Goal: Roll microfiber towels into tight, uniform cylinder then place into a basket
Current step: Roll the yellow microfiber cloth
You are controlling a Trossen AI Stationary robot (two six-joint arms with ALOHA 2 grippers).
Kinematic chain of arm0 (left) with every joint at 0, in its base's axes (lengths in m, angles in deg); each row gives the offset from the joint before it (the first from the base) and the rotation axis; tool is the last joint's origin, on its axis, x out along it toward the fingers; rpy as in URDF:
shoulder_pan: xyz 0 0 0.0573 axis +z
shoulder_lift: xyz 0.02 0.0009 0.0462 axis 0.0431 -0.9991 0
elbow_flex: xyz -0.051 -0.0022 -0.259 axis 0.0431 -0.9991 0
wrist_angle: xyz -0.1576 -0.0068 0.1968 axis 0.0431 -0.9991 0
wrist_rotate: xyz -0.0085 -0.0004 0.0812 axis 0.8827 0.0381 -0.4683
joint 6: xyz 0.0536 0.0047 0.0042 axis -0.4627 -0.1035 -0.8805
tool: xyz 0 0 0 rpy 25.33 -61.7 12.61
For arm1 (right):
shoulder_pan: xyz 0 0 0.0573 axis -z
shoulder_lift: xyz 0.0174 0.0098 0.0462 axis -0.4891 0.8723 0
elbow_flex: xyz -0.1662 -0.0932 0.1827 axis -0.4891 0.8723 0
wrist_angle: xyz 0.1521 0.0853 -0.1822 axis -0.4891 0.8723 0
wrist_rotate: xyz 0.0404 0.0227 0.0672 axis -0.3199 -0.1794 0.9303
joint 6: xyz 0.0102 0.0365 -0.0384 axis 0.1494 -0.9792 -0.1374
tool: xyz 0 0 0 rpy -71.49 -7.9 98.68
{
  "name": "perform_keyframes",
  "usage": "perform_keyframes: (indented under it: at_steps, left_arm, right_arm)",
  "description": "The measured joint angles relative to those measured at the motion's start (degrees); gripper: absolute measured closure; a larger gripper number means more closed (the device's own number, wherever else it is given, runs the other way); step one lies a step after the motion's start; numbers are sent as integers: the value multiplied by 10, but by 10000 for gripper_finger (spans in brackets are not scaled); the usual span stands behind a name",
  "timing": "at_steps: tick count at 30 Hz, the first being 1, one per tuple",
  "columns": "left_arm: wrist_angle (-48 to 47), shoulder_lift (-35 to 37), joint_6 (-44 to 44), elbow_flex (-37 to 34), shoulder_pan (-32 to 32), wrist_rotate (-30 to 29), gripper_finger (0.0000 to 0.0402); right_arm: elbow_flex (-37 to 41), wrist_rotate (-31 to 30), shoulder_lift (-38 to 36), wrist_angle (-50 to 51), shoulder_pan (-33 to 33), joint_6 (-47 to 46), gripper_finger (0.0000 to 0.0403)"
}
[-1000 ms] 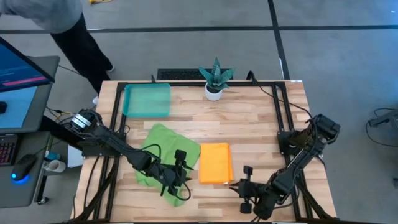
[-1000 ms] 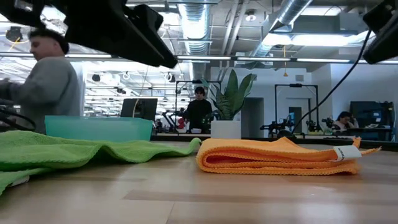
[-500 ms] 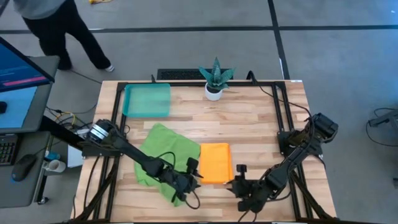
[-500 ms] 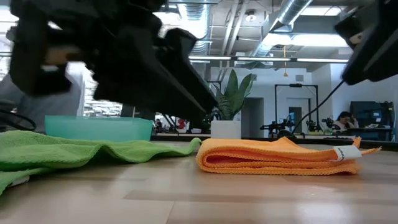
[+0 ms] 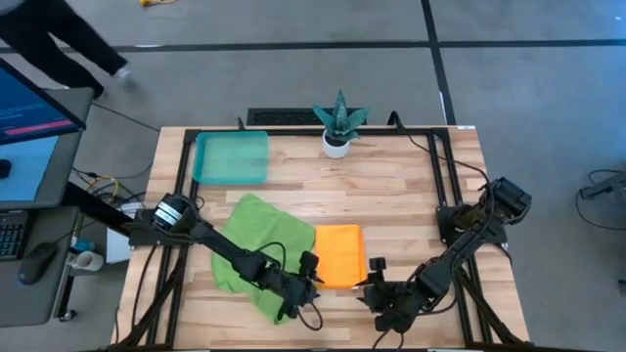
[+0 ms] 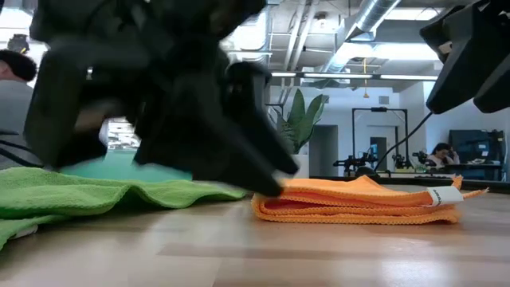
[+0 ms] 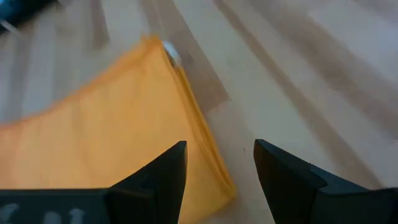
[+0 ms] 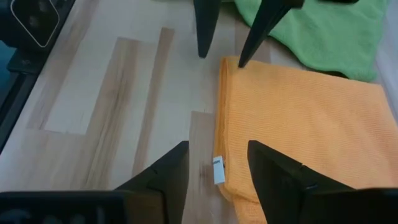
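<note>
The orange towel (image 8: 298, 124) just ahead of the right gripper (image 8: 214, 171) was soft, matt, finely ribbed cloth, with a small white tag (image 8: 218, 170). The green towel (image 8: 323, 31) beyond looked fuzzier. The table (image 8: 124, 93) was smooth, pale, satin-finished wood. The gripper's fingers (image 8: 161, 180) were matt black.

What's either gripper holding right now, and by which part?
Nothing. Left gripper and right gripper are both open, poised at the folded orange towel's near edge, not clamped on it.

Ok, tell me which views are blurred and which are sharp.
Low view: the dark left arm close to the lens is smeared, while the orange towel is crisp. Left wrist view: wood and towel are soft with motion. Right wrist view: sharp, down to the white tag. High view: clear throughout.
</note>
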Motion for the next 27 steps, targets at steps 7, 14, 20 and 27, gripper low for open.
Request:
perform_keyframes:
  at_steps: [7, 14, 20, 27]
  left_arm:
    - [-1, -16, 19, 1, 0, -9, 221]
    - [-25, -14, 54, 2, 15, -15, 221]
    - [-32, -13, 70, 2, 24, -2, 221]
    - [-37, -13, 74, 2, 24, -6, 221]
  right_arm:
    - [0, 0, 0, -2, 11, 0, 227]
    - [1, 15, 35, -11, 25, 0, 231]
    - [0, 31, 87, -18, 24, 2, 226]
    - [0, 31, 94, 2, 36, -2, 222]
